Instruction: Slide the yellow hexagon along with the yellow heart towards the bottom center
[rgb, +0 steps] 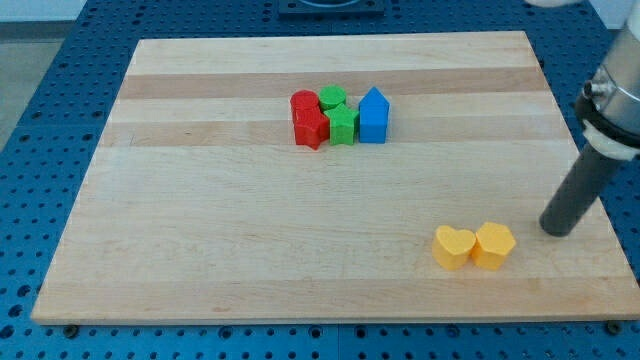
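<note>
The yellow heart (454, 247) and the yellow hexagon (494, 245) lie side by side and touching at the view's lower right of the wooden board (200, 240), heart on the left, hexagon on the right. My tip (556, 230) rests on the board a short way to the right of the hexagon and slightly higher in the view, apart from it. The dark rod rises up and to the right to the arm at the view's right edge.
A tight cluster sits at the view's top centre: two red blocks (308, 118), a green round block (333, 97), a green star block (343, 125) and a blue house-shaped block (373, 115). The board's right edge lies just right of my tip.
</note>
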